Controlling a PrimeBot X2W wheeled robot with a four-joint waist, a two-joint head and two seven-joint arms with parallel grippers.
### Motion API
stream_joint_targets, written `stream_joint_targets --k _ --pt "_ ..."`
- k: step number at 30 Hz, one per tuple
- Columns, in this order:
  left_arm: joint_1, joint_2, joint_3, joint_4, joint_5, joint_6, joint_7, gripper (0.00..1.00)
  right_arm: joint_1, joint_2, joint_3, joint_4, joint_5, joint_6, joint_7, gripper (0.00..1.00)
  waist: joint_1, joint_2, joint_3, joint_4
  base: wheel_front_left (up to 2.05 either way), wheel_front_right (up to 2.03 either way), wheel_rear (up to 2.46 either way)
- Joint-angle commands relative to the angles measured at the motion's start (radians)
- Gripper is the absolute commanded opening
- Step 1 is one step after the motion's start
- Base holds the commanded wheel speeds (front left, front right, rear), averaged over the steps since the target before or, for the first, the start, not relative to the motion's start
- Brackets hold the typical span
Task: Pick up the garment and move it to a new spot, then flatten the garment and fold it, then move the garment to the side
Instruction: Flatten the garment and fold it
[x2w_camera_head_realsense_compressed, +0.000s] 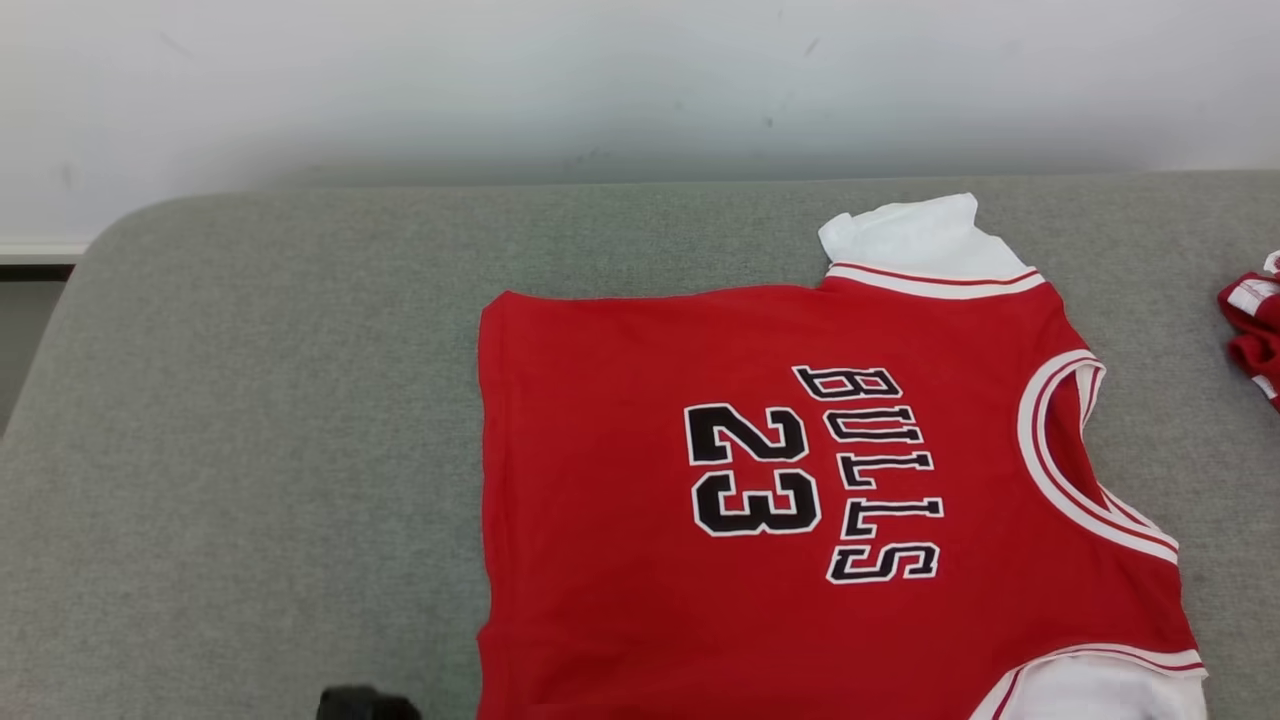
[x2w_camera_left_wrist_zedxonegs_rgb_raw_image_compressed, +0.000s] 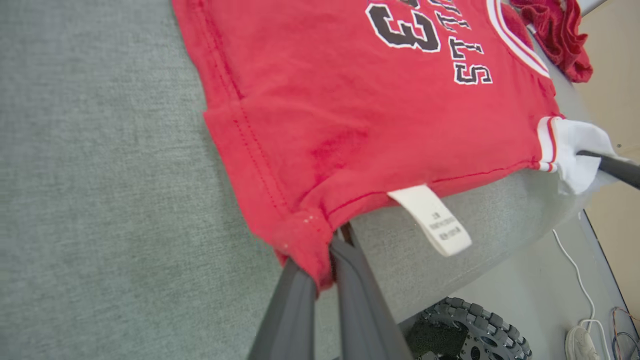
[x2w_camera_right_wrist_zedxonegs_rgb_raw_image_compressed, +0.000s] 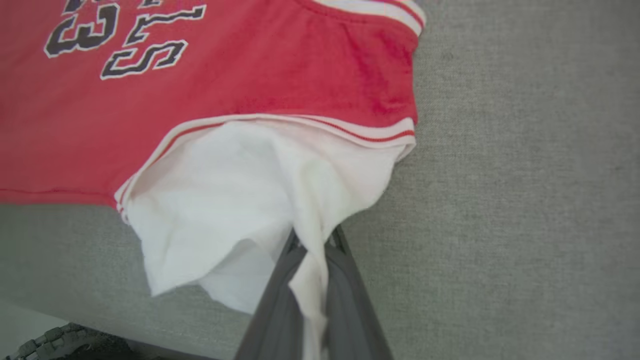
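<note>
Bare room: grey couch (x2w_camera_head_realsense_compressed: 250, 420), white wall (x2w_camera_head_realsense_compressed: 600, 80)

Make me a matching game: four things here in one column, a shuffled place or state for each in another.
1. left gripper
2. right gripper
3. white label
4. crumpled red cloth

a. lies at the cushion's right end, apart from the jersey
b. shut on the white sleeve
c. sticks out from the jersey's seam
d. shut on the red hem corner

Pairs: 1-d, 2-b, 3-c, 4-a.
</note>
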Motion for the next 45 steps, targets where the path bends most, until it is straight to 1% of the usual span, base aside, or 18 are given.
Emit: stream_joint_targets --k 1,4,8,10,12,14,15,16,17,18,22,27,31,35,39,42,45 --pt "-0.031 0.016 0.006 -0.01 -0.017 -0.001 0.025 0.0 -0.038 -0.018 -0.007 -0.013 0.0 0.0 0.021 0.0 0.0002 -0.0001 0.005 0.006 0.0 0.0 0.0" --pt "-0.101 0.027 0.016 -0.026 -0.032 -0.005 0.099 0.0 -0.11 -0.045 -0.009 -0.033 0.009 0.0 0.084 0.0 0.0002 -0.0001 0.018 0.018 0.0 0.0 0.0" --pt "-0.212 0.024 0.035 -0.023 -0.072 -0.012 0.193 0.0 -0.237 -0.081 -0.011 -0.048 -0.002 0.0 0.163 0.0 0.0002 -0.0001 0.052 0.035 0.0 0.0 0.0" --pt "-0.267 0.004 0.048 -0.012 -0.1 -0.011 0.233 0.0 -0.299 -0.087 -0.014 -0.039 -0.013 0.0 0.202 0.0 0.0002 -0.0001 0.078 0.043 0.0 0.0 0.0" --pt "-0.326 0.001 0.056 0.01 -0.101 -0.011 0.266 0.0 -0.36 -0.091 -0.011 -0.022 -0.026 0.0 0.233 0.0 0.0002 -0.0001 0.105 0.05 0.0 0.0 0.0" --pt "-0.375 -0.016 0.058 0.042 -0.104 -0.016 0.284 0.0 -0.419 -0.084 -0.008 0.003 -0.042 0.0 0.251 0.0 0.0002 -0.0001 0.13 0.057 0.0 0.0 0.0" --pt "-0.4 -0.021 0.055 0.061 -0.099 -0.02 0.291 0.0 -0.448 -0.078 -0.01 0.019 -0.054 0.0 0.251 0.18 0.0002 -0.0001 0.14 0.059 0.0 0.0 0.0" --pt "-0.421 -0.031 0.054 0.08 -0.095 -0.021 0.296 0.13 -0.474 -0.074 -0.006 0.034 -0.064 0.0 0.245 0.49 0.0002 -0.0001 0.149 0.06 0.0 0.0 0.0" --pt "-0.437 -0.043 0.053 0.1 -0.097 -0.021 0.297 0.47 -0.493 -0.067 -0.002 0.051 -0.073 0.0 0.241 1.0 0.0002 -0.0001 0.155 0.061 0.0 0.0 0.0" --pt "-0.449 -0.055 0.052 0.119 -0.104 -0.025 0.298 1.0 -0.51 -0.057 -0.003 0.066 -0.08 0.0 0.231 1.0 0.0002 -0.0001 0.158 0.06 0.0 0.0 0.0" --pt "-0.456 -0.068 0.052 0.163 -0.112 -0.037 0.282 1.0 -0.54 -0.044 0.002 0.096 -0.095 0.0 0.168 1.0 0.0002 -0.0001 0.152 0.052 0.0 0.0 0.0" --pt "-0.387 -0.039 0.087 0.144 -0.099 -0.019 0.208 1.0 -0.471 -0.044 -0.022 0.086 -0.085 0.0 0.089 1.0 0.0002 -0.0001 0.102 0.031 0.0 0.0 0.0" --pt "-0.312 -0.012 0.086 0.081 -0.081 0.005 0.178 1.0 -0.385 -0.057 -0.034 0.059 -0.068 0.0 0.09 1.0 0.0002 -0.0001 0.075 0.019 0.0 0.0 0.0" --pt "-0.275 -0.009 0.067 0.054 -0.066 0.018 0.175 1.0 -0.342 -0.06 -0.041 0.058 -0.082 0.0 0.089 1.0 0.0002 -0.0001 0.083 0.016 0.0 0.0 0.0" --pt "-0.277 -0.025 0.046 0.061 -0.061 0.019 0.178 1.0 -0.332 -0.067 -0.037 0.08 -0.119 0.0 0.074 1.0 0.0002 -0.0001 0.112 0.024 0.0 0.0 0.0" --pt "-0.302 -0.036 0.039 0.081 -0.053 0.009 0.173 1.0 -0.356 -0.059 -0.03 0.103 -0.132 0.0 0.065 1.0 0.0002 -0.0001 0.134 0.032 0.0 0.0 0.0" --pt "-0.321 -0.06 0.031 0.107 -0.062 -0.003 0.17 1.0 -0.383 -0.055 -0.01 0.128 -0.136 0.0 0.068 1.0 0.0002 -0.0001 0.152 0.039 0.0 0.0 0.0"
